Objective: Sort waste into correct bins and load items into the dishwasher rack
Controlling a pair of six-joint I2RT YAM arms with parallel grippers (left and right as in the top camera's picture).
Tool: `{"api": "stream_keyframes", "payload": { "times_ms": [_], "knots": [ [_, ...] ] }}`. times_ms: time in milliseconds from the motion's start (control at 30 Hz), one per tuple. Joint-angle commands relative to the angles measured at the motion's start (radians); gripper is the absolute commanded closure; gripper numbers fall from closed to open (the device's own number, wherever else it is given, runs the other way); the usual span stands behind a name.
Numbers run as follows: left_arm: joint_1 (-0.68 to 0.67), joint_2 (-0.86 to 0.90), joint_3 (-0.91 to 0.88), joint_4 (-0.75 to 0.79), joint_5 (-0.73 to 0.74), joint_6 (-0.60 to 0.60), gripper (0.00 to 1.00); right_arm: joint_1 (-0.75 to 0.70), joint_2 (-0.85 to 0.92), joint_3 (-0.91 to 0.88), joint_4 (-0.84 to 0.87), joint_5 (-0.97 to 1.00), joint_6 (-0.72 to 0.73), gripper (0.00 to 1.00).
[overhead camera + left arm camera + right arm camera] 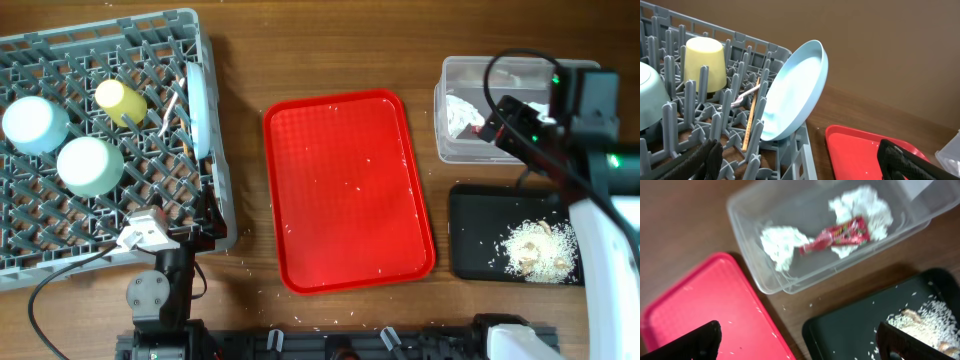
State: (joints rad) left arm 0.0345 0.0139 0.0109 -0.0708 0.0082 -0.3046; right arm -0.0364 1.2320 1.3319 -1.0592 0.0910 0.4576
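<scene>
1. Left gripper (802,165): jaws spread wide, nothing in them. It sits low at the near right corner of the rack (200,40), clear of the load.
2. Right gripper (797,347): jaws also fully apart, empty. It hangs above the near side of the tub (750,225), at the far right of the table (245,60).
3. Just ahead of the left gripper, the plate (795,90) stands on edge between pegs along the rack's right side, tilted.
4. Beside the plate, the chopstick (751,120) leans among the pegs. The fork (742,97) lies slanted just left of it.
5. Further left, the cup (702,62) is upside down on the pegs. Two bowls (35,122) are upside down too, at the rack's left.
6. Under the right gripper, the tub holds two tissues (782,242) with the wrapper (840,234) lying between them.
7. Near side of the tub: black tray (480,230), with scraps (540,248) heaped in its right half.
8. Centre of table: red tray (345,190), with only a few stray grains on it. It is apart from both rack and bins.
</scene>
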Motion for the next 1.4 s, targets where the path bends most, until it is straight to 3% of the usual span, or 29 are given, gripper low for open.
{"api": "stream_keyframes", "payload": {
  "times_ms": [0,300,500,767,967,1367],
  "knots": [
    [-0.005,-0.007,-0.005,-0.003,-0.002,0.006,0.00,-0.002,-0.220,-0.062,0.064,0.025,-0.012,0.00],
    [-0.005,-0.007,-0.005,-0.002,-0.002,0.006,0.00,0.013,-0.962,-0.922,0.761,-0.188,-0.013,0.00],
    [-0.005,-0.007,-0.005,-0.003,-0.002,0.006,0.00,0.013,-1.154,-1.238,1.072,-0.224,-0.009,0.00],
    [-0.005,-0.007,-0.005,-0.002,-0.003,0.006,0.00,0.013,-1.229,-1.327,1.136,-0.169,-0.022,0.00],
    [-0.005,-0.007,-0.005,-0.003,-0.002,0.006,0.00,0.013,-1.229,-1.327,1.061,-0.167,-0.246,0.00],
    [-0.005,-0.007,-0.005,-0.003,-0.003,0.006,0.00,0.013,-1.228,-1.327,1.062,-0.167,-0.246,0.00]
  ]
}}
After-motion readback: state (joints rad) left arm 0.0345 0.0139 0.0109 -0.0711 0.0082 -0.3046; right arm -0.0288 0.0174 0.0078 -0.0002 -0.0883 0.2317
